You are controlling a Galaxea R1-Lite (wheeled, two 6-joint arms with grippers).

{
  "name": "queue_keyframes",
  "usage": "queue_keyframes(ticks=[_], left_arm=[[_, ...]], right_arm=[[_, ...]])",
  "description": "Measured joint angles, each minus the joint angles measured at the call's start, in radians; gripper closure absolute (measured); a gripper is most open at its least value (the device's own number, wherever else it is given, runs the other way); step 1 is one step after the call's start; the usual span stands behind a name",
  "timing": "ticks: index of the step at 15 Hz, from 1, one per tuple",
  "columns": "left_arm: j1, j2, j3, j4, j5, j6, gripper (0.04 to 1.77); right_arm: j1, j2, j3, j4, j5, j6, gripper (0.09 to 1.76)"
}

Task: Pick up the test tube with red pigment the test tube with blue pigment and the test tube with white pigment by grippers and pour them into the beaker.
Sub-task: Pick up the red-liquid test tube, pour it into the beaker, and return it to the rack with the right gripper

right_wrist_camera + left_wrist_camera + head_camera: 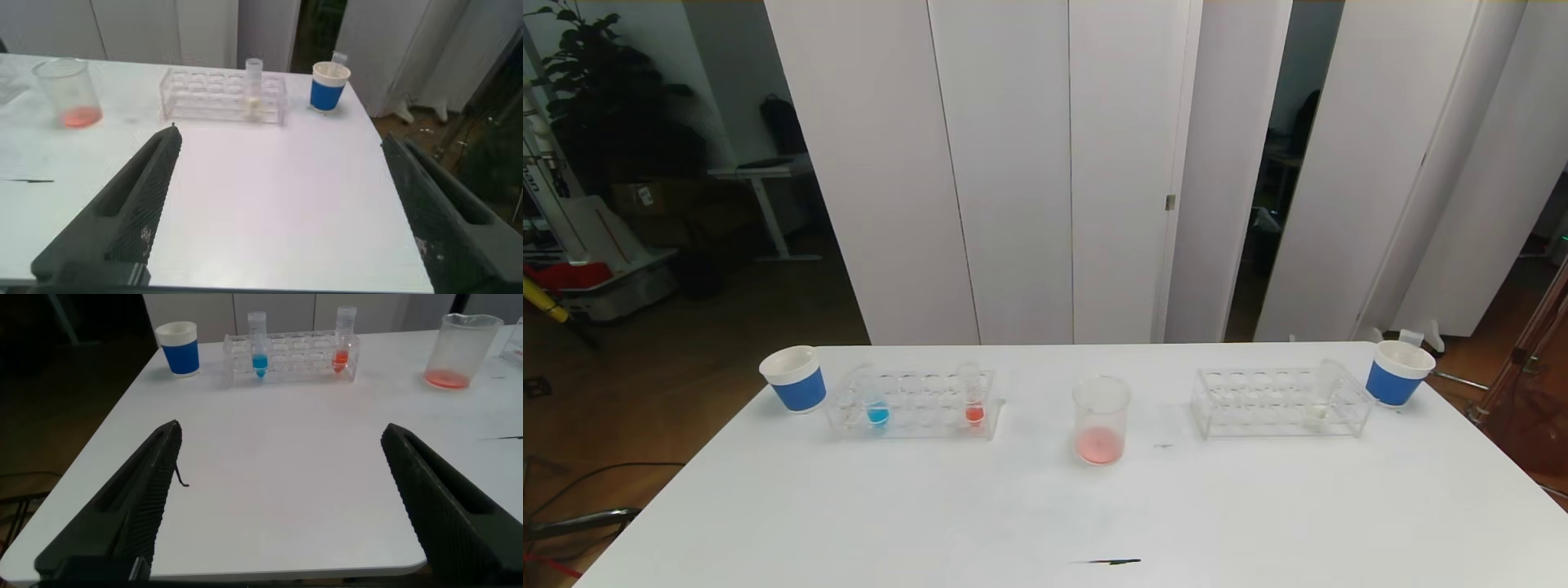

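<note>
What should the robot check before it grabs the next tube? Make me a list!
1. Beaker upright mid-table, with red liquid in it: ok.
2. Test tube with blue pigment upright in the left rack: ok.
3. Test tube with white pigment upright in the right rack: ok.
4. Left gripper open, holding nothing, low over the table's near edge: ok.
5. Right gripper open, holding nothing: ok.
6. Red tube has liquid inside; whether it was poured: cannot tell.

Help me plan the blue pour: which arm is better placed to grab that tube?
Probably the left. The test tube with blue pigment stands in the left rack, directly ahead of the left gripper, whose jaws are open. The right gripper faces the other rack.
</note>
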Motion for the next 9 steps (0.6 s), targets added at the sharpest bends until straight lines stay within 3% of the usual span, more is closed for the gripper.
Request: queue_keyframes(ticks=[4,9], left_arm=[[0.000,0.000,0.000,0.000,0.000,0.000,0.07],[0.000,0.000,0.000,0.000,0.000,0.000,0.07]], right_arm=[[0.006,-0.145,0.165,0.005,0.010,0.014,0.10],[0.005,-0.219,0.239,-0.003,0.026,0.046,0.10]])
